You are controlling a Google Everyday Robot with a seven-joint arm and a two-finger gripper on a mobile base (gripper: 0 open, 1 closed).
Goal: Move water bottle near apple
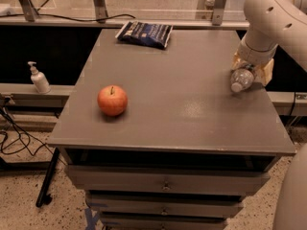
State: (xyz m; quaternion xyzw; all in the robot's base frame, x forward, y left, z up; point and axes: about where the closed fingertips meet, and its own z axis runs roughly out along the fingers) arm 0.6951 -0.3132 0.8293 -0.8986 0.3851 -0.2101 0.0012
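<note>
The water bottle [241, 79] lies on its side near the right edge of the grey table [182, 104], white cap toward the front. My gripper [250, 68] is lowered right over the bottle's rear part and hides it; the white arm reaches down from the top right. The apple [112, 100], red-orange with a short dark stem, stands on the left front part of the table, far to the left of the bottle.
A dark blue chip bag [145, 33] lies at the back of the table. A white pump dispenser [38, 78] stands on a ledge left of the table. Drawers sit under the tabletop. Cables lie on the floor at the left.
</note>
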